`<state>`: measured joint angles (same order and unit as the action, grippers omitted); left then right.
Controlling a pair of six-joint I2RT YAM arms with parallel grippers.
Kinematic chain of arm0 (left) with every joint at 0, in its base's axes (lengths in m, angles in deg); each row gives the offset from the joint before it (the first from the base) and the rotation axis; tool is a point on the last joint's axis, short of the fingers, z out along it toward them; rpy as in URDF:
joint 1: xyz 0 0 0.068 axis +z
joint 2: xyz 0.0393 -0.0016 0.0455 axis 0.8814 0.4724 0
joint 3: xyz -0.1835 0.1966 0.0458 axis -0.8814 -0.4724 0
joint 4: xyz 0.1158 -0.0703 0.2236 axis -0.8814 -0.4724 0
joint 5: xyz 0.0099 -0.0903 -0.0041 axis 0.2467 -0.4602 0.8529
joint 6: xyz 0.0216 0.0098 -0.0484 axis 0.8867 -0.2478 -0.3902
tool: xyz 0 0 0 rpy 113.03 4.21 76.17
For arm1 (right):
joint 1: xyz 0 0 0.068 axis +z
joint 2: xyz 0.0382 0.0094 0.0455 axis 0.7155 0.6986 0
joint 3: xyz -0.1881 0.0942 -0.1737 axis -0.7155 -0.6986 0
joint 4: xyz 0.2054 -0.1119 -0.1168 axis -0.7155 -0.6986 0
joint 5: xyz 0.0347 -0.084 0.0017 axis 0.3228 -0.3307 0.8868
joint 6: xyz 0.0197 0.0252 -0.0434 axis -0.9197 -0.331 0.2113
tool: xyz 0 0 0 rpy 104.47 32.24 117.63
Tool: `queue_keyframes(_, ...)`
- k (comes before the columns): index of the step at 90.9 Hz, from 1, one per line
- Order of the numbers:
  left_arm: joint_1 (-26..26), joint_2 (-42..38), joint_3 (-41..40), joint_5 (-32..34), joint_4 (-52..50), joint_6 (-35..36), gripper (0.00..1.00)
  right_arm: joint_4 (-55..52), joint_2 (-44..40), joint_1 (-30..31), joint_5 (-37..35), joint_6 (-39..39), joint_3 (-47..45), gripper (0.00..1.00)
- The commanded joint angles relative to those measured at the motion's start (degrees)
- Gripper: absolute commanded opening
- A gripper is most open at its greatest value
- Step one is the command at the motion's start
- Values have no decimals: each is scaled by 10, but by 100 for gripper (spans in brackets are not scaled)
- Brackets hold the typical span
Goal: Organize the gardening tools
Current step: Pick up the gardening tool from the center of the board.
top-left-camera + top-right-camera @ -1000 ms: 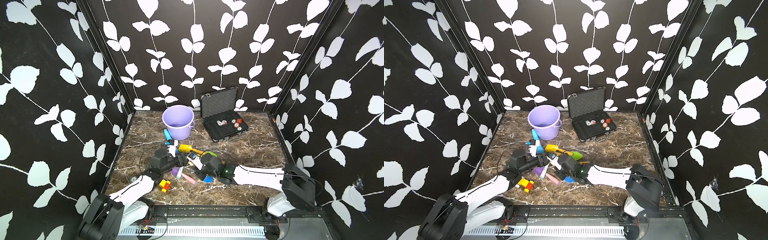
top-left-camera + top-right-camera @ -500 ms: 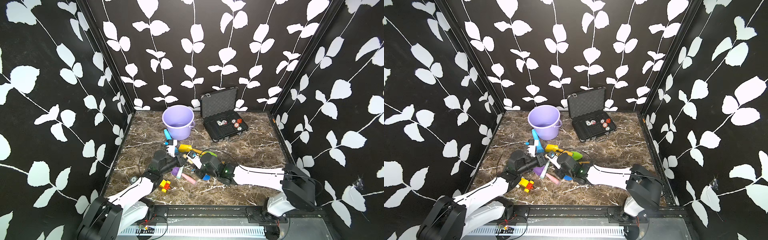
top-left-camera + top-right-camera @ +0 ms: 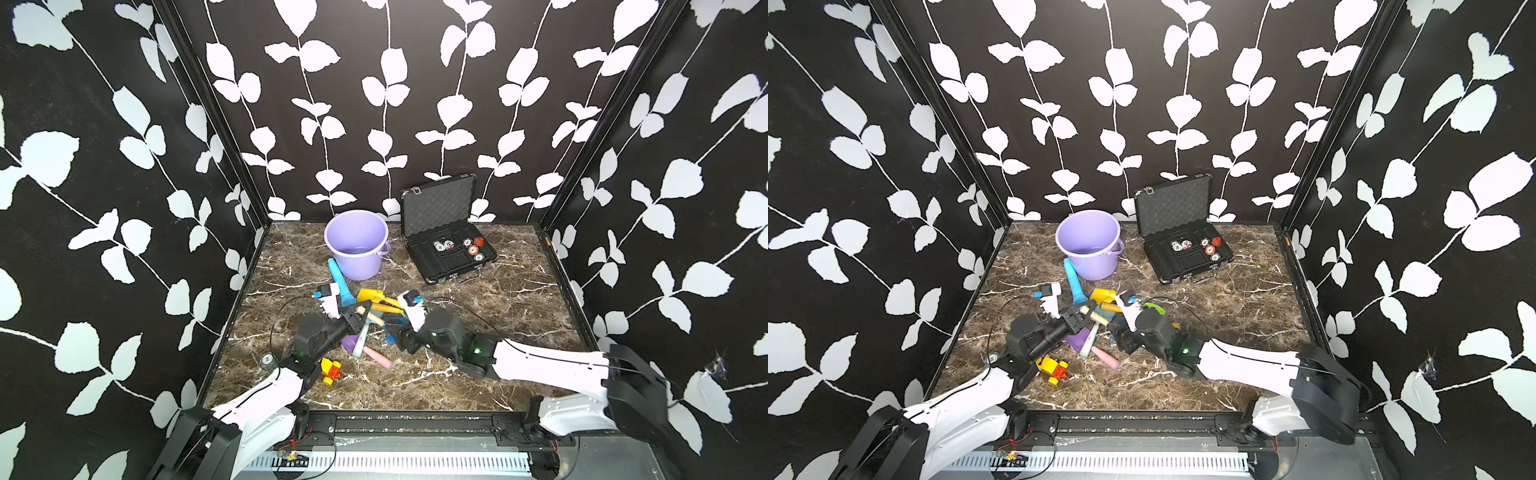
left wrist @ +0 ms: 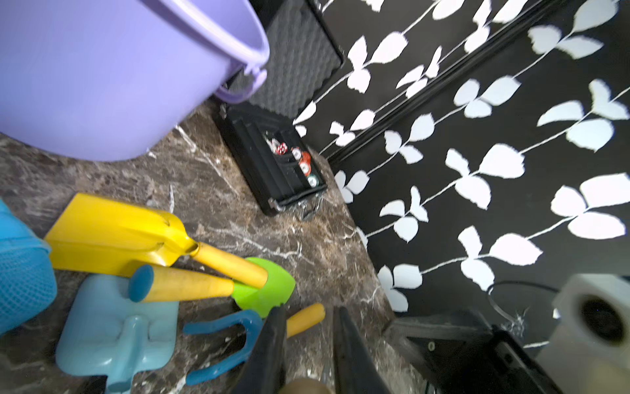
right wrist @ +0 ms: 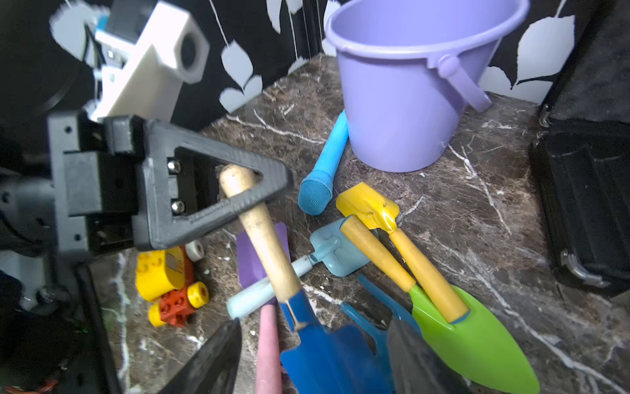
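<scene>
You have hardly begun, by the look of it: the purple bucket (image 3: 359,266) looks empty, and the tools lie heaped on the tabletop (image 3: 498,324) just in front of it. Your left fingers (image 5: 211,215) are clamped on the wooden handle of the blue spade (image 5: 327,354), and your right fingers (image 5: 211,361) stand apart on either side of its blade. The yellow scoop (image 5: 368,204), green trowel (image 5: 477,341), fork (image 4: 218,322) and pale-blue spade (image 5: 337,252) crowd round it. The toy car (image 5: 167,283) and blue torch (image 5: 327,160) are close by.

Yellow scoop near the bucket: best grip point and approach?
Take the yellow scoop by its handle close to the blade, from above, closing across the shaft. The blade is wide and flat, and farther along the green trowel's handle lies close alongside.
</scene>
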<state>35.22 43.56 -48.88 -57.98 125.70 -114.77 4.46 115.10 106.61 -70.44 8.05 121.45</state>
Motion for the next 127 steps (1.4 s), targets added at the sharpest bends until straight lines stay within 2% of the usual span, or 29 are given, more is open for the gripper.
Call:
queue_keyframes(1,0,-38,-6,46,67,-29,0,117,-31,-40,44,-132,-65,74)
queue_keyframes(10,0,-66,-11,71,78,-43,0,206,-38,-64,81,-178,-115,77)
queue_keyframes(28,0,-121,-28,111,106,-67,0,297,-25,-70,69,-229,-152,82)
queue_keyframes(37,0,-146,-32,123,100,-75,0,388,0,-74,76,-252,-175,89)
queue_keyframes(49,0,-172,-37,135,85,-81,0,462,49,-75,112,-269,-162,90)
queue_keyframes(71,0,-195,-41,138,80,-90,0,619,166,-75,163,-301,-120,81)
queue_keyframes(77,0,-197,-41,139,73,-90,0,621,195,-74,179,-303,-95,78)
queue_keyframes(89,0,-199,-43,140,71,-88,0,624,235,-74,193,-315,-56,65)
queue_keyframes(112,0,-200,-51,152,60,-88,0,624,229,-71,181,-300,-47,62)
queue_keyframes(119,0,-198,-52,153,60,-88,0,624,226,-70,183,-299,-43,53)
queue_keyframes(127,0,-198,-52,155,57,-88,0,624,225,-70,189,-298,-37,36)
